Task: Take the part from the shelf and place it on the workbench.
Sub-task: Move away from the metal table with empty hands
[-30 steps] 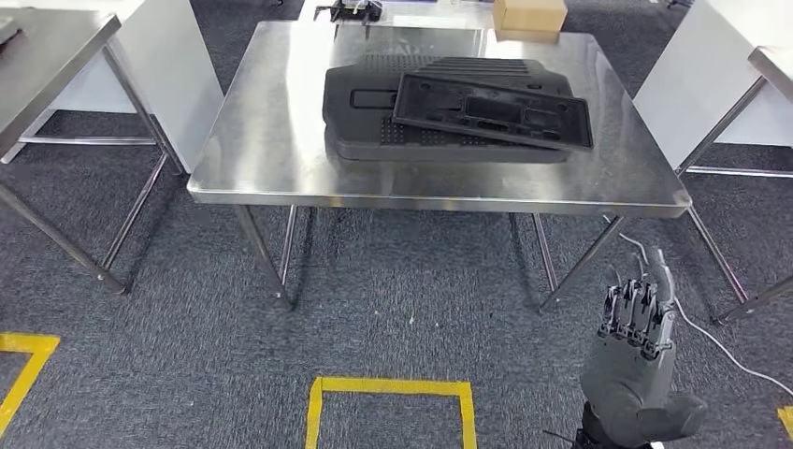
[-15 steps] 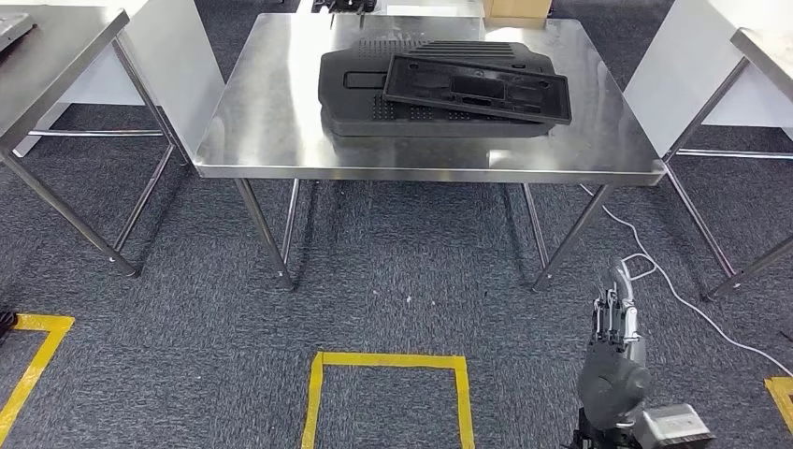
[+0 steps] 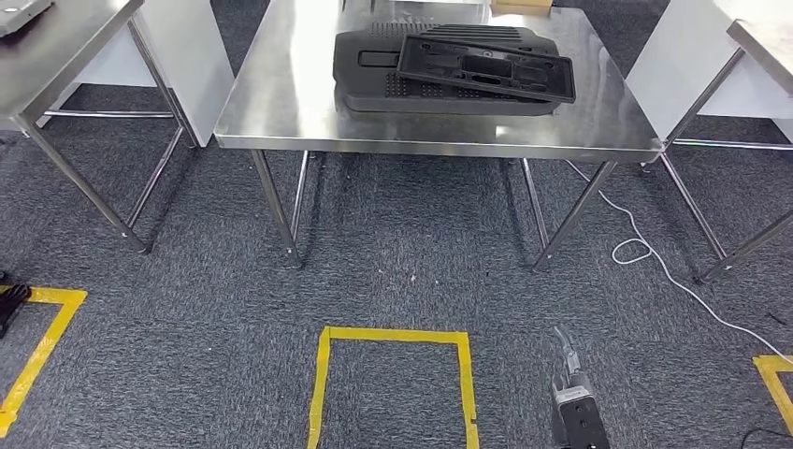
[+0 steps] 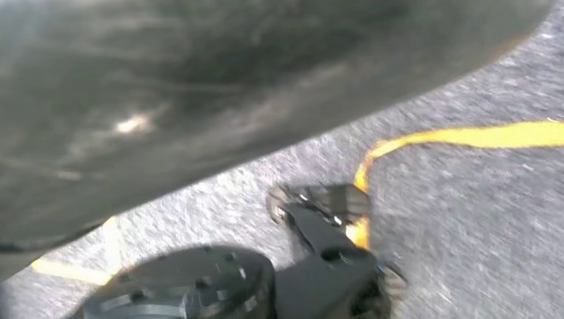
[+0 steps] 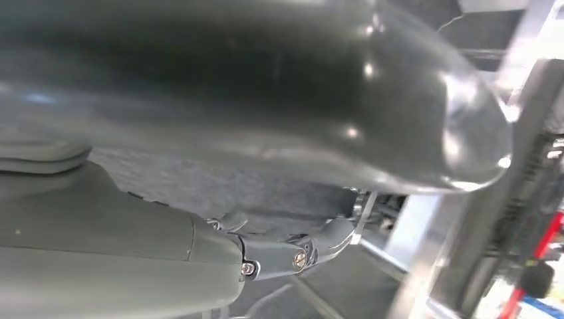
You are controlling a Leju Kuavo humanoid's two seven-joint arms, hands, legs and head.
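On the steel workbench [image 3: 281,103] ahead lies a large black moulded part [image 3: 411,89]. A flat black frame panel [image 3: 486,67] rests on top of it, slightly askew. My right hand [image 3: 572,412] hangs low at my side over the carpet, well short of the bench. It is seen edge-on, with fingers stretched out and nothing in them. In the right wrist view its grey cover [image 5: 100,246] and one finger [image 5: 299,249] show against a blurred dark body part.
Another steel table [image 3: 65,42] stands at the left, and a further one [image 3: 762,42] at the right. A white cable [image 3: 645,251] loops on the carpet by the bench's right leg. Yellow tape marks a square [image 3: 393,335] in front of me.
The camera has moved, so the bench now lies higher and farther up the picture. My right hand has dropped toward the bottom edge and turned edge-on.
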